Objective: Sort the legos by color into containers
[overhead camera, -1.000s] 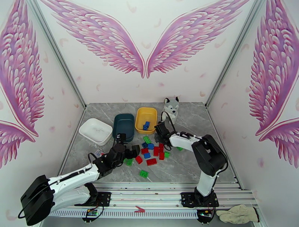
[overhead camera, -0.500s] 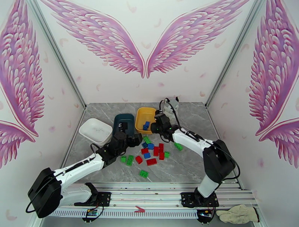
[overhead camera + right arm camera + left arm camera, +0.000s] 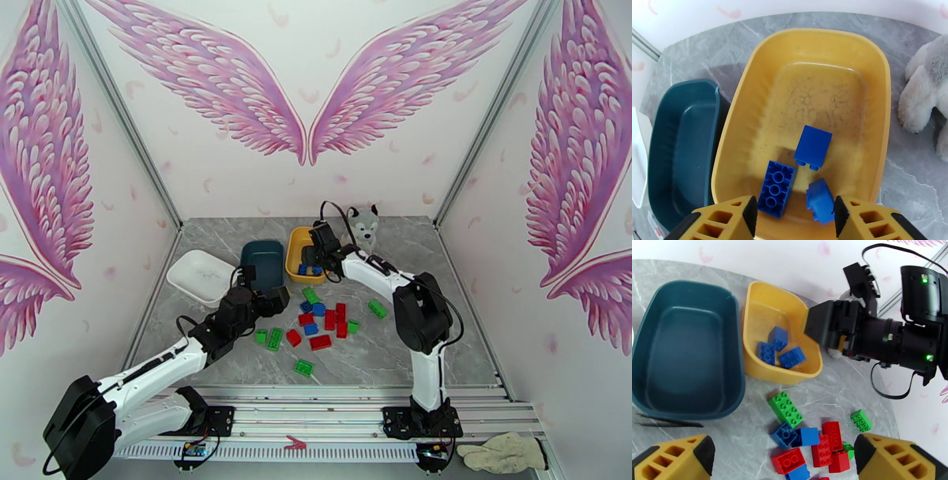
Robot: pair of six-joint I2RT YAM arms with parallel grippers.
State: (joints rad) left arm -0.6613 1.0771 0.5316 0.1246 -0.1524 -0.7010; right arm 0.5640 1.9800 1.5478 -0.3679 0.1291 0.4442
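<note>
I am hovering my right gripper [image 3: 794, 215], jaws apart, over three blue legos [image 3: 813, 147] in the yellow tray [image 3: 877, 118]; my left gripper [image 3: 784, 455] is gaping above loose legos [image 3: 786, 409].

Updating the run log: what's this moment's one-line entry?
right jaws: open over yellow tray | tray: three blue legos | left jaws: open, empty | table: unsorted legos

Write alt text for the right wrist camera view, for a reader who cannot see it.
Three blue legos lie in a yellow tray, with the right gripper at the bottom edge, its jaws apart and empty. An empty dark teal tray sits to its left and the paw of a plush husky to its right, on a grey marbled table.
</note>
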